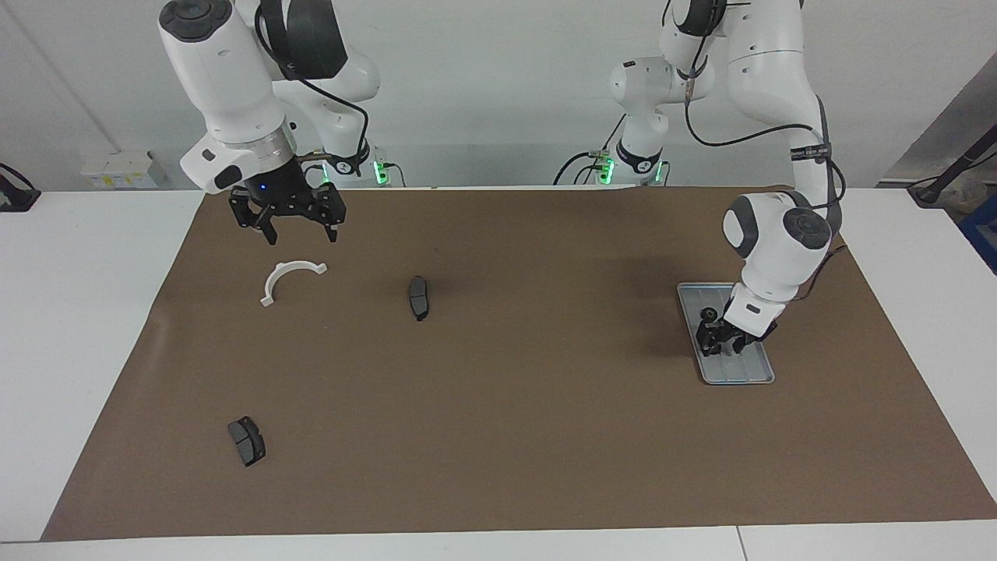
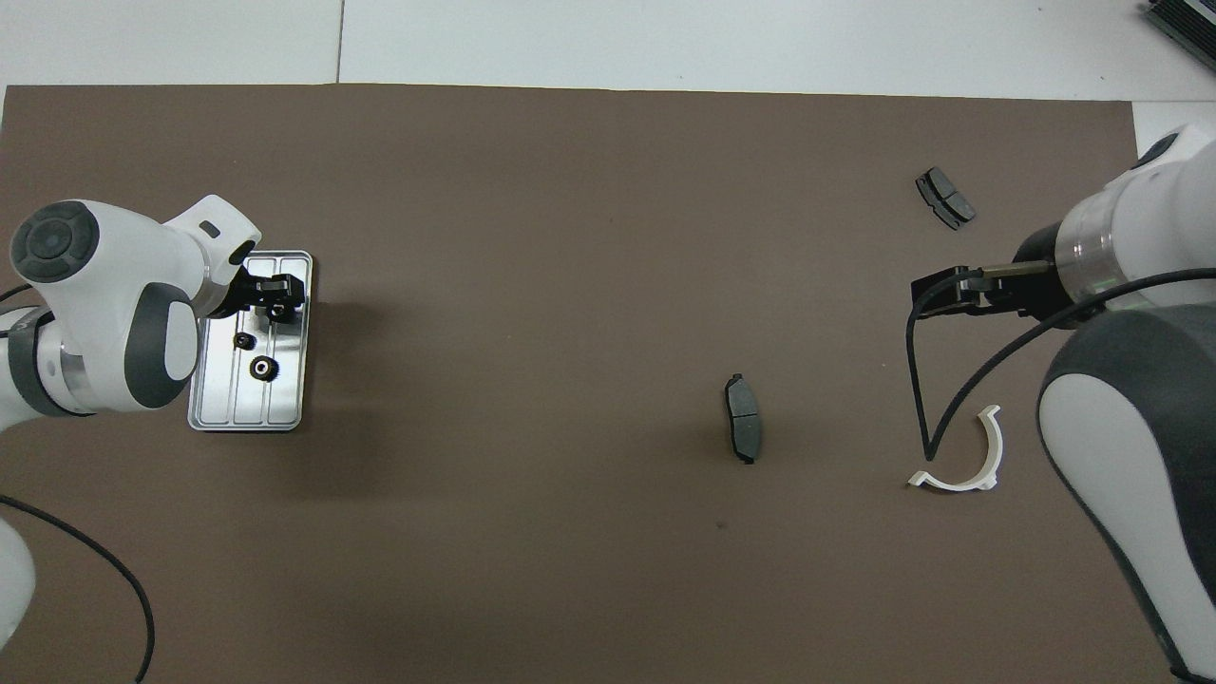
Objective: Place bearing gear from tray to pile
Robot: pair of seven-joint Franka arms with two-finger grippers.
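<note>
- The left gripper was low inside the tray, at the tray's end farther from the robots.
- It sat right at the farthest bearing gear. Whether it had clamped that gear or only bracketed it could not be told.
- The nearest bearing gear lay free on the tray floor, clear of the gripper.
- A smaller gear lay between those two, also loose in the tray.
- The tray rested flat on the brown mat toward the left arm's end of the table.
- The right gripper hung in the air, jaws spread wide and holding nothing, over the mat just beside the white half-ring bracket; that arm waited.
- The pile lay scattered toward the right arm's end of the table: the bracket, one dark brake pad nearer the table's middle, and a second brake pad farther from the robots.
- All three gears were in the tray, well apart from the pile.
</note>
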